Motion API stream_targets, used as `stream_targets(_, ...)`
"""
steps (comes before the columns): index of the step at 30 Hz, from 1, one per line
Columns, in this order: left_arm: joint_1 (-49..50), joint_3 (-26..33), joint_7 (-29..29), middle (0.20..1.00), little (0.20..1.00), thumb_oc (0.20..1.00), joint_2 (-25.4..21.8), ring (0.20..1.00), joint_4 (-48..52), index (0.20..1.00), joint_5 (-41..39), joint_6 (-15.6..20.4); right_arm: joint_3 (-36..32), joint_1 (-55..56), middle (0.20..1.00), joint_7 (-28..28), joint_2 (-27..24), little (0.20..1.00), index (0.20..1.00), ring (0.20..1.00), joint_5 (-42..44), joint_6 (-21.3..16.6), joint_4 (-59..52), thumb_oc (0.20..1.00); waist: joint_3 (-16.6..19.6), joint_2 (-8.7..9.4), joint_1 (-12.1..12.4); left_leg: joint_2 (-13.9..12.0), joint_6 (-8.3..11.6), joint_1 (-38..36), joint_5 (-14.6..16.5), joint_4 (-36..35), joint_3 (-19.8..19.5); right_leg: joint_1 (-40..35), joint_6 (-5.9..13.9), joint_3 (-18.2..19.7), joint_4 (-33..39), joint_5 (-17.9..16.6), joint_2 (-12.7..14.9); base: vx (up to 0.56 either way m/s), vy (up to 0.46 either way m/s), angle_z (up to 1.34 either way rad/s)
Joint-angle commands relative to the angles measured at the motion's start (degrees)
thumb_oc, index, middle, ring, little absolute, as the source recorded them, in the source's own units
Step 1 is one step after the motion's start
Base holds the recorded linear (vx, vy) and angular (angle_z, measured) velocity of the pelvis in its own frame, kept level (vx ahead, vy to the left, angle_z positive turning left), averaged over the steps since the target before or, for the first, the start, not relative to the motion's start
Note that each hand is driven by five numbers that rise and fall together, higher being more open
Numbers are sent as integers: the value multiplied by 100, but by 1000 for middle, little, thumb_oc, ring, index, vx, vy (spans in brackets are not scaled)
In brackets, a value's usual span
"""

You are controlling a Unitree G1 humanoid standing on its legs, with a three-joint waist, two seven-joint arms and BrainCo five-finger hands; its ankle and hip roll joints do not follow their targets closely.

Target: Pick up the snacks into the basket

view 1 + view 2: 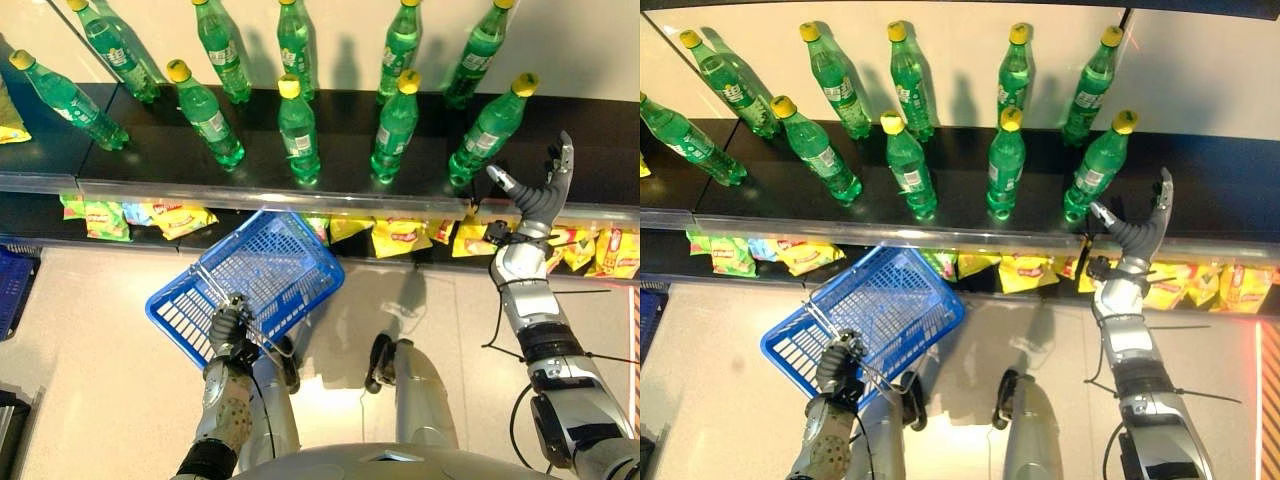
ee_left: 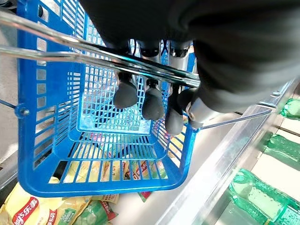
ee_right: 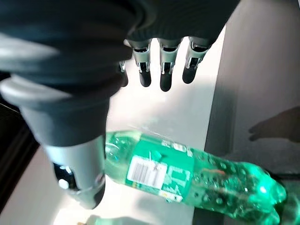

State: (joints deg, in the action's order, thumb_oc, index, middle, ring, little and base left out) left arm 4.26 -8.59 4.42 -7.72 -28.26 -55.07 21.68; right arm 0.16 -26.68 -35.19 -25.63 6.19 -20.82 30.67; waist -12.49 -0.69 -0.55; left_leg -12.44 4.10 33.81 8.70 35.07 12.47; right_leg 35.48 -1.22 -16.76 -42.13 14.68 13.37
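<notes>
Left eye view looks down on a dark shelf (image 1: 150, 150) lined with green soda bottles (image 1: 298, 130) with yellow caps, standing in two rows, and beneath its metal front edge a lower shelf holds a row of snack bags (image 1: 400, 238), mostly yellow, with a few green ones towards the left end (image 1: 100, 218). Down at the lower left, the left hand (image 1: 232, 325) has its fingers curled round the wire handle (image 2: 140, 65) of a blue plastic basket (image 1: 200, 300), which hangs tilted just in front of the snack shelf, its open mouth facing up. From the left wrist view the dark fingertips (image 2: 125, 93) hook over the metal handle bars, and through the basket's mesh I can see yellow and green snack packets lying behind it on the shelf; whether any are inside the basket I cannot tell. Over on the right, the right hand (image 1: 540, 190) is raised at the front edge of the bottle shelf, fingers straight and spread with the thumb held apart, holding nothing. It sits just beside the rightmost front bottle (image 1: 490, 128), above the yellow snack bags on the lower shelf. Pale floor (image 1: 100, 320) lies below the basket.
</notes>
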Motion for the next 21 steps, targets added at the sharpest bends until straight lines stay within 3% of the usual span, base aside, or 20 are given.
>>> stream_targets(1,108,-189,-234,200,200,200,-179,200,585,200,-30,288,81,-553,1000,40,-324,1000,1000,1000,265,-162,289,1000,178,-16,29,-61,-144,-5,345,282,82,-234,627,-50,565,-601,80,0,0,0)
stream_targets(11,117,-190,-276,200,200,200,-180,200,577,200,-92,268,199,-790,1000,147,-390,1000,1000,1000,342,-116,467,1000,168,-24,58,-53,-144,42,336,309,58,-203,628,-45,547,-615,79,-2,1,2)
stream_targets(21,114,-340,-306,200,200,200,-242,200,589,200,-176,224,517,-1687,1000,291,-492,1000,1000,1000,805,-49,1615,1000,152,-34,142,-47,-141,86,314,309,69,-188,628,-58,552,-647,95,-4,0,2)
